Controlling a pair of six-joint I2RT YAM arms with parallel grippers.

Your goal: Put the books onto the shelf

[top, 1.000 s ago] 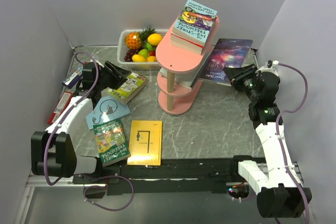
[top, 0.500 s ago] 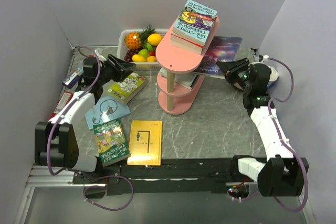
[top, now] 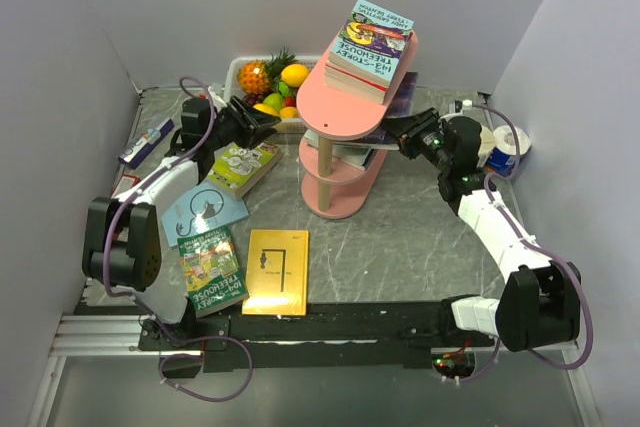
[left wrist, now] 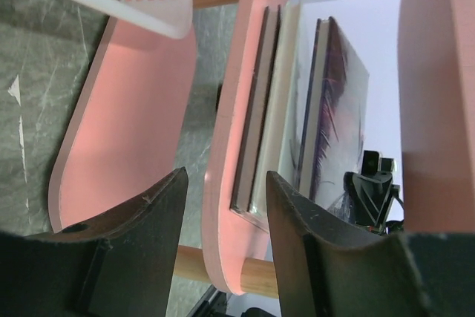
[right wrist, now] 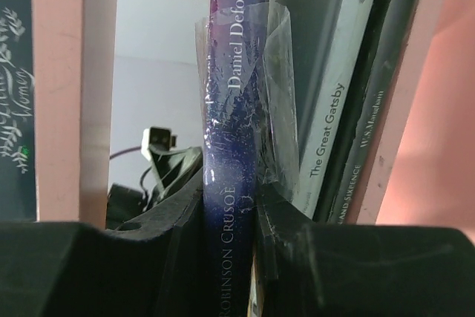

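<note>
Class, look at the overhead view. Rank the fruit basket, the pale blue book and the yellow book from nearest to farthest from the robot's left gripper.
1. Fruit basket: at the back, right beside the left gripper.
2. Pale blue book: lying flat, further forward and to the left.
3. Yellow book: lying flat near the front edge, clearly the farthest.

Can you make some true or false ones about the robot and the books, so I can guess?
1. The right gripper holds a purple book. True.
2. The left gripper holds a book. False: it is open and empty.
3. The yellow book sits on the shelf. False: it lies flat on the table.
4. A stack of books rests on the shelf's top tier. True.
</note>
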